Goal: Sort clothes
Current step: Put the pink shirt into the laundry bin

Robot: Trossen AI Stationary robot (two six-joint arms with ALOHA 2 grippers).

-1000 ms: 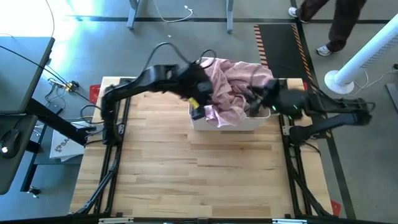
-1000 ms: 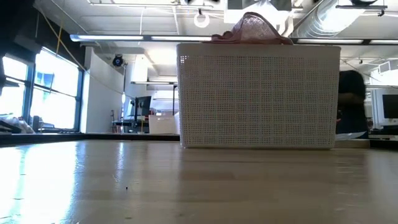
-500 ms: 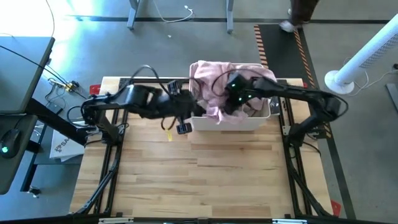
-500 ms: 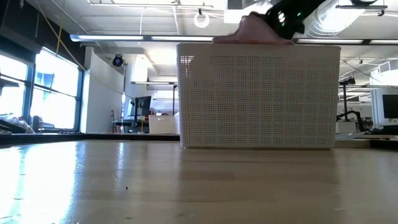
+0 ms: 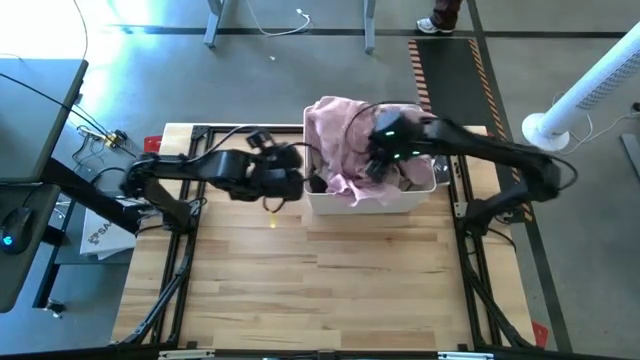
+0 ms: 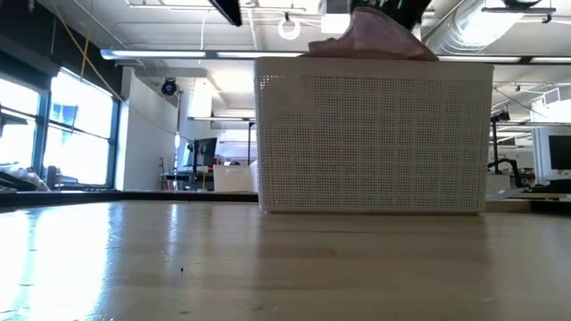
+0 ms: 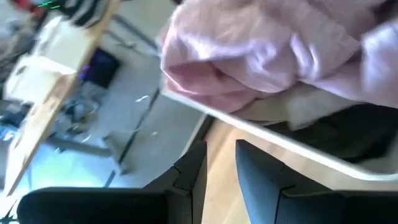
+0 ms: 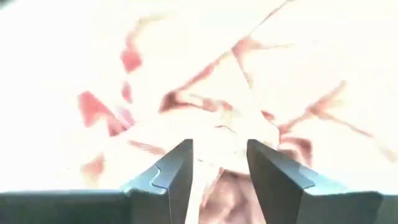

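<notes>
overhead, right fingers (image 8: 217, 163) apart — touching pink garment (image 5: 345, 135); left fingers (image 7: 219, 171) apart, empty.

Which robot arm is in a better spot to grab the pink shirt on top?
Probably the right. The right gripper is over the basket, fingers open against the pink garment. The left gripper is beside the basket, over bare table, fingers open with nothing between them.

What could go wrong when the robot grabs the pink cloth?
The right end effector is open over the pink garment, which is heaped above the white basket rim and draped over its edge; pulling it might drag other clothes out or shift the basket. The left end effector beside the basket might get bumped.
</notes>
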